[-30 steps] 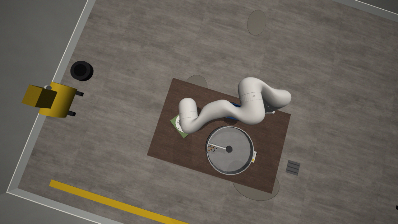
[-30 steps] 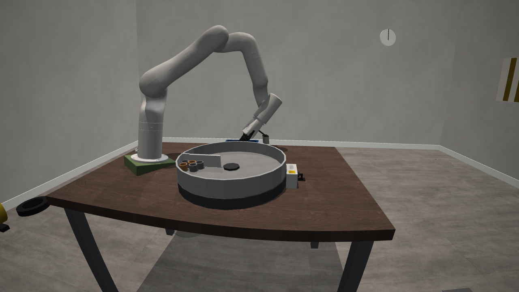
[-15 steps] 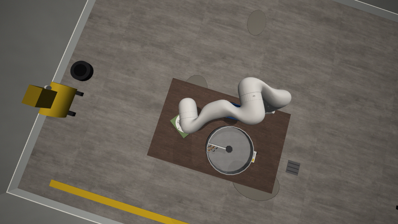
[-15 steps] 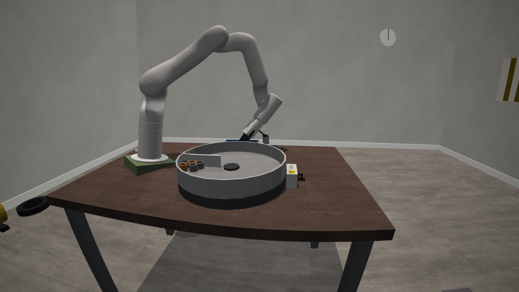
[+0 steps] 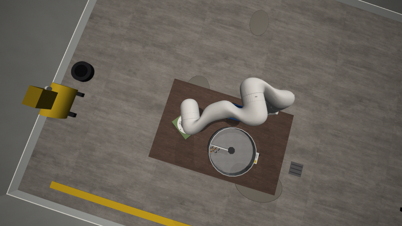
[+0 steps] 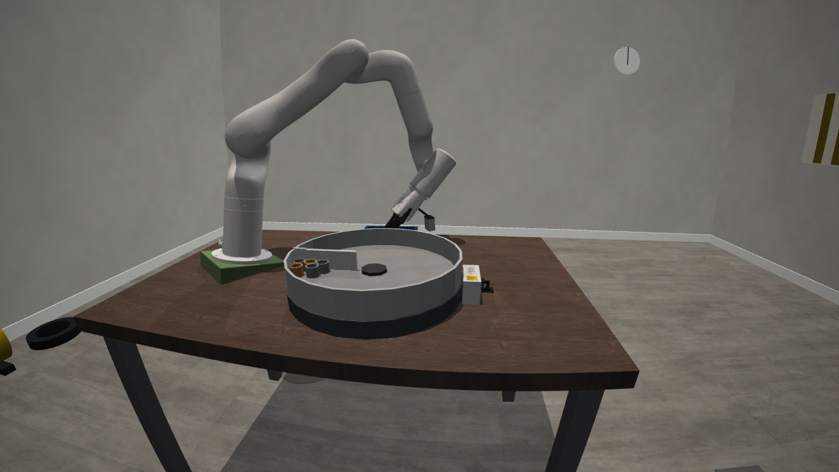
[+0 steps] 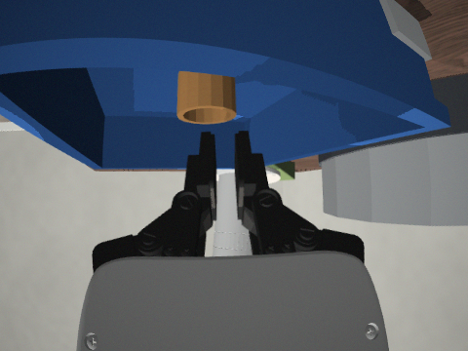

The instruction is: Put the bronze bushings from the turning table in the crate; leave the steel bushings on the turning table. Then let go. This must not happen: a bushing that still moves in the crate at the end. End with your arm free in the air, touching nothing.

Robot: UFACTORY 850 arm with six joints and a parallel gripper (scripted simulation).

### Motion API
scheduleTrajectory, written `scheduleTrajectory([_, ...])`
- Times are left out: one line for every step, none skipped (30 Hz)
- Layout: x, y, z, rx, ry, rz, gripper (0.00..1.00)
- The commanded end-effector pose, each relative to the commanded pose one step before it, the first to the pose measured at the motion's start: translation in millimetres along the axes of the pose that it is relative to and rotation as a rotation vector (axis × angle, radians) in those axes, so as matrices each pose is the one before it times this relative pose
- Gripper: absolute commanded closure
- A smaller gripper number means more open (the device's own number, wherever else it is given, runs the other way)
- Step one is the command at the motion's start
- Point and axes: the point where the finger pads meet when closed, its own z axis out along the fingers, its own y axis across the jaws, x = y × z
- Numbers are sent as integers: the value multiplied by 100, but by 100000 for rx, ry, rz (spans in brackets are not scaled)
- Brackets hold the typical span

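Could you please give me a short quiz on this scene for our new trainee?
1. True or false: the bronze bushing in the crate is clamped between the gripper's fingers.
2. How many steel bushings can be seen on the turning table?
A) one
B) three
C) six
3. Fill in the colour: the arm stands on a ____ base plate.

Key: 1 false; 2 B; 3 green.

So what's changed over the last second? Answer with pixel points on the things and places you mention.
The arm has risen slightly in the exterior view; the turning table (image 5: 241, 140) (image 6: 375, 302) (image 7: 395, 180) and its bushings (image 5: 215, 152) (image 6: 312, 273) look the same. With no earlier wrist picture, I can't compare the bushing (image 7: 207, 93) in the crate (image 5: 234, 119) (image 6: 375, 227) (image 7: 171, 54).
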Motion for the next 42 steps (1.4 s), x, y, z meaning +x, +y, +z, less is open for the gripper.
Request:
scheduleTrajectory([-831,-5,-1125,3,191,-13,88])
scheduleTrajectory([-257,0,-306,0,0,0,88])
scheduleTrajectory([-274,0,-327,0,0,0,88])
scheduleTrajectory([-289,0,-345,0,0,0,88])
scheduleTrajectory([-300,0,-358,0,0,0,88])
scheduleTrajectory([0,0,0,0,0,0,88])
scheduleTrajectory([0,0,0,0,0,0,88])
scheduleTrajectory([-309,0,-368,0,0,0,88])
scheduleTrajectory([-314,0,-375,0,0,0,88])
scheduleTrajectory([-316,0,-377,0,0,0,88])
scheduleTrajectory([-314,0,-375,0,0,0,88])
scheduleTrajectory([-309,0,-369,0,0,0,88])
scheduleTrajectory([-301,0,-359,0,0,0,88])
scheduleTrajectory([-289,0,-345,0,0,0,88])
scheduleTrajectory([-274,0,-326,0,0,0,88])
scheduleTrajectory([-256,0,-305,0,0,0,88])
scheduleTrajectory([-235,0,-281,0,0,0,88])
scheduleTrajectory([-212,0,-253,0,0,0,88])
scheduleTrajectory([-187,0,-223,0,0,0,88])
scheduleTrajectory([-161,0,-193,0,0,0,88])
scheduleTrajectory([-135,0,-160,0,0,0,88])
scheduleTrajectory([-108,0,-130,0,0,0,88])
scheduleTrajectory([0,0,0,0,0,0,88])
scheduleTrajectory([0,0,0,0,0,0,88])
scheduleTrajectory([-83,0,-99,0,0,0,88])
scheduleTrajectory([-59,0,-70,0,0,0,88])
scheduleTrajectory([-38,0,-45,0,0,0,88])
scheduleTrajectory([-21,0,-24,0,0,0,88])
scheduleTrajectory([-8,0,-10,0,0,0,88])
scheduleTrajectory([-1,0,-1,0,0,0,88])
scheduleTrajectory([0,0,0,0,0,0,88])
scheduleTrajectory([0,0,0,0,0,0,88])
scheduleTrajectory([0,0,0,0,0,0,88])
scheduleTrajectory([0,0,0,0,0,0,88])
scheduleTrajectory([0,0,0,0,0,0,88])
scheduleTrajectory([0,0,0,0,0,0,88])
scheduleTrajectory([0,0,0,0,0,0,88])
scheduleTrajectory([0,0,0,0,0,0,88])
scheduleTrajectory([0,0,0,0,0,0,88])
scheduleTrajectory([0,0,0,0,0,0,88])
scheduleTrajectory([0,0,0,0,0,0,88])
scheduleTrajectory([0,0,0,0,0,0,88])
